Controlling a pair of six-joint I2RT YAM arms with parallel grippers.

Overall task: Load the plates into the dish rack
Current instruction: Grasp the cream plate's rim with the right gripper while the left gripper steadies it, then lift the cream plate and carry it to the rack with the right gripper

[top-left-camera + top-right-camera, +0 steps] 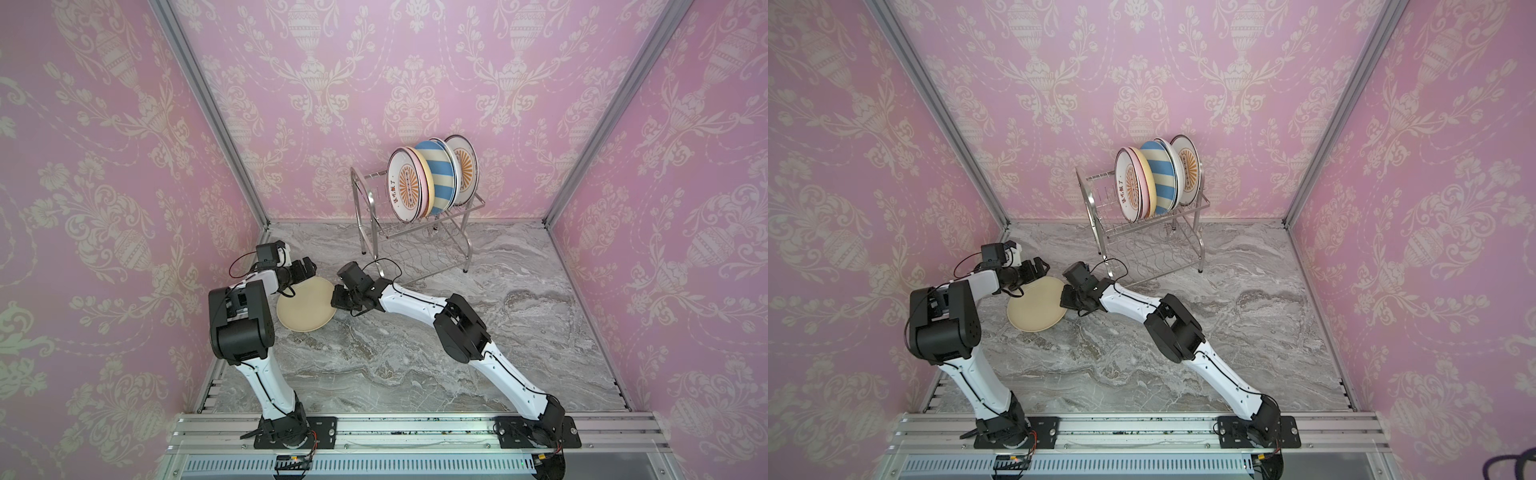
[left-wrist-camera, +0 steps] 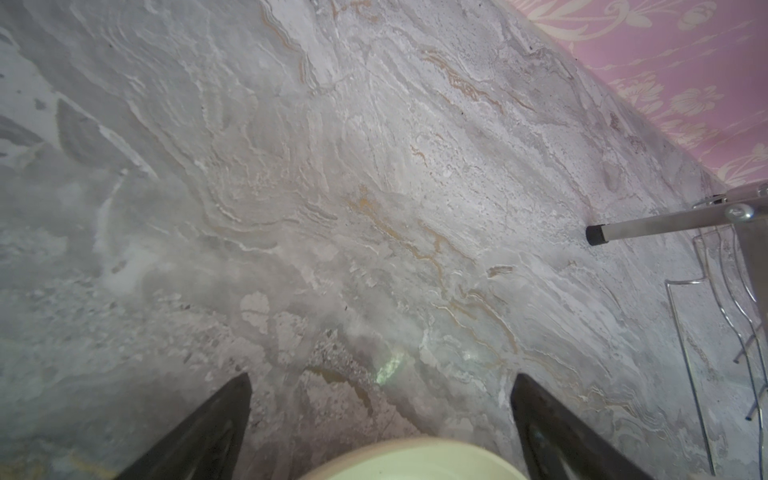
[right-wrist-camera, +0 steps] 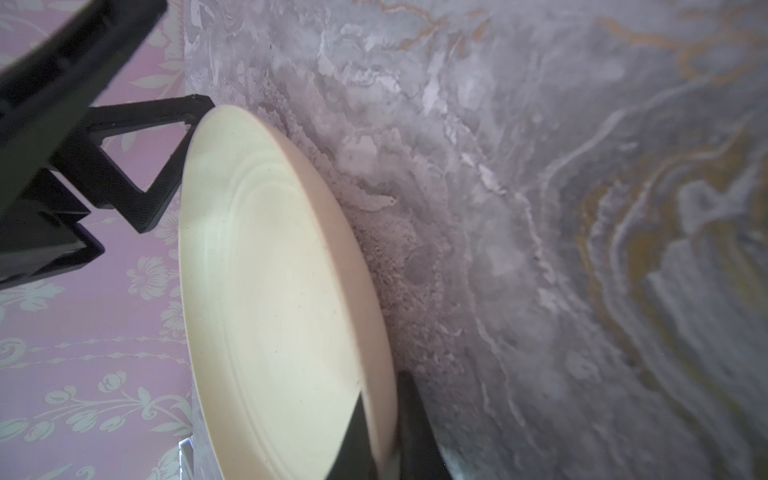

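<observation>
A cream plate (image 1: 305, 307) (image 1: 1036, 307) lies on the marble table at the left. My right gripper (image 1: 335, 297) (image 3: 380, 401) is shut on its near rim, one finger above and one below. Its rim (image 2: 409, 459) sits between the widely spread fingers of my open left gripper (image 1: 308, 268) (image 2: 381, 376) at the far edge. One left fingertip (image 3: 199, 102) touches that far rim. The dish rack (image 1: 468, 245) (image 1: 1200, 237) stands at the back. Several plates stand upright in its upper tier, among them an orange sunburst plate (image 1: 405, 185) and a blue-striped one (image 1: 440, 178).
The rack's lower wire shelf (image 1: 419, 259) holds nothing, and one rack leg (image 2: 648, 226) shows to the side in the left wrist view. Pink patterned walls (image 1: 124, 208) close in the table on three sides. A metal rail (image 1: 415, 432) runs along the front.
</observation>
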